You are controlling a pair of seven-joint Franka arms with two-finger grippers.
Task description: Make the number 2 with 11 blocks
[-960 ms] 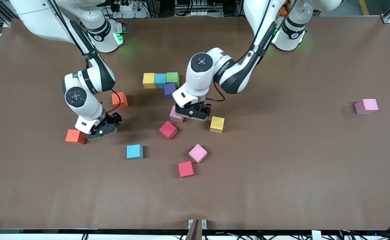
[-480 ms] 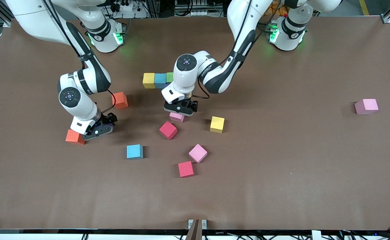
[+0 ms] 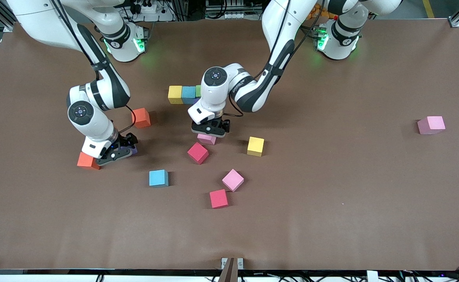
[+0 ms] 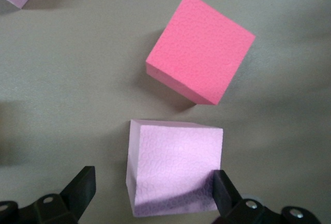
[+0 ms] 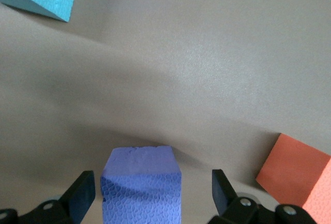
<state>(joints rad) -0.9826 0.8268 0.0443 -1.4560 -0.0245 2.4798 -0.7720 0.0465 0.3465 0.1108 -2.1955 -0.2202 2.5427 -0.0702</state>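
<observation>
Lying nearest the front edge of the table (image 3: 331, 235), a red block (image 3: 218, 198), a pink block (image 3: 233, 180) and a blue block (image 3: 158, 178) are seen apart from one another. Farther in, an orange block (image 3: 87, 160) is found just beside the right gripper (image 3: 115, 152), which is held low over the table with its fingers (image 5: 83, 195) spread around a purple block (image 5: 142, 185); that block sits square between them, closer to one finger. The right arm is bent steeply down from its base. Near the table's middle, the left gripper (image 3: 209, 131) is lowered over a pale pink block (image 4: 176, 167), fingers (image 4: 225, 190) spread, one touching its side; its edges are turned slightly against them. A darker pink block (image 4: 200, 48), turned cornerwise, lies just beside it. A yellow block (image 3: 255, 146) lies near. Farthest in, a row of yellow, blue and green blocks (image 3: 183, 94) runs along the table's length.
</observation>
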